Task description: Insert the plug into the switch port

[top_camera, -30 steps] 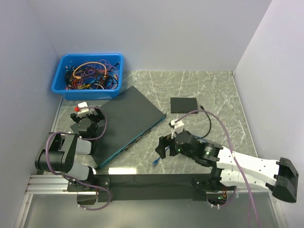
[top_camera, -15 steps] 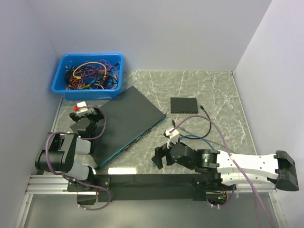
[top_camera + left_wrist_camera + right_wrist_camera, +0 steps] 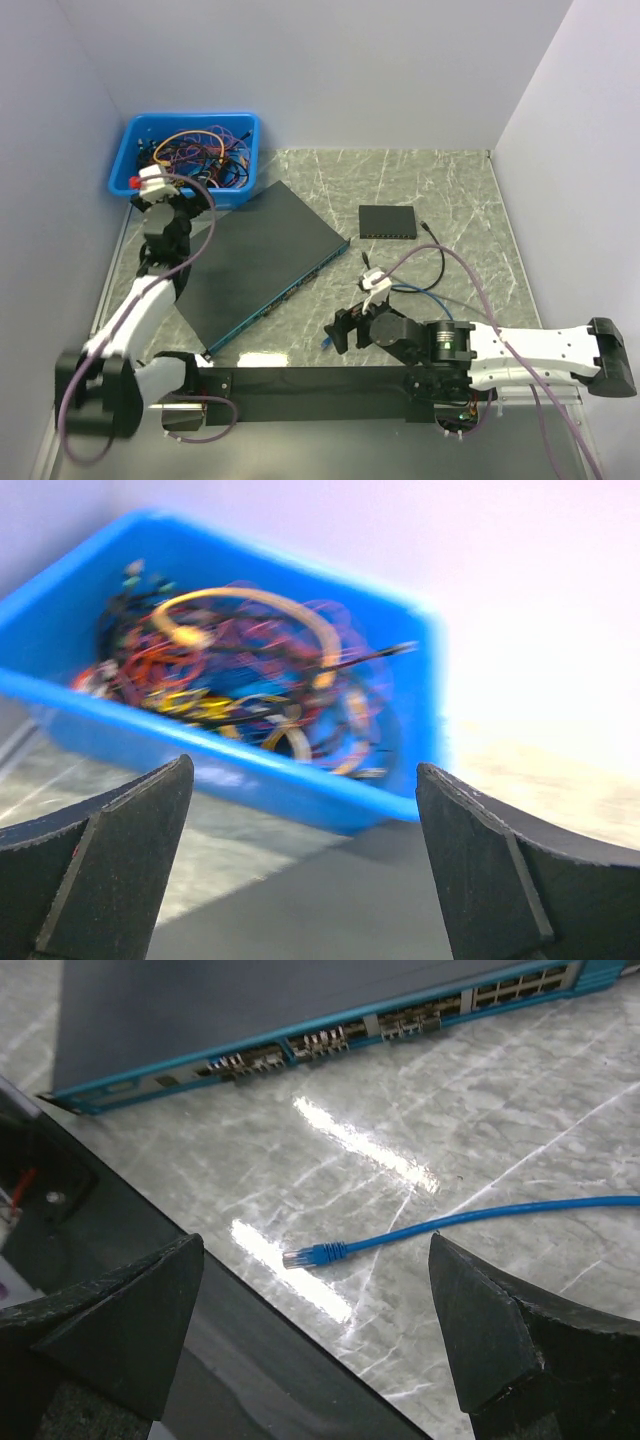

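One plug [image 3: 315,1254]; one large switch [image 3: 258,256]; one small black box [image 3: 388,221]; one bin [image 3: 260,780].

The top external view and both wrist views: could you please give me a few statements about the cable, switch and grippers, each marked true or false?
1. The blue cable's plug lies loose on the grey marble table, in no port. True.
2. The right gripper is shut on the plug. False: its jaws stand open over the plug and it holds nothing.
3. The left gripper is open and faces the blue plastic bin of tangled wires. True.
4. The small black box sits on top of the flat dark switch with teal trim. False: it lies on the table, apart from the switch's corner.
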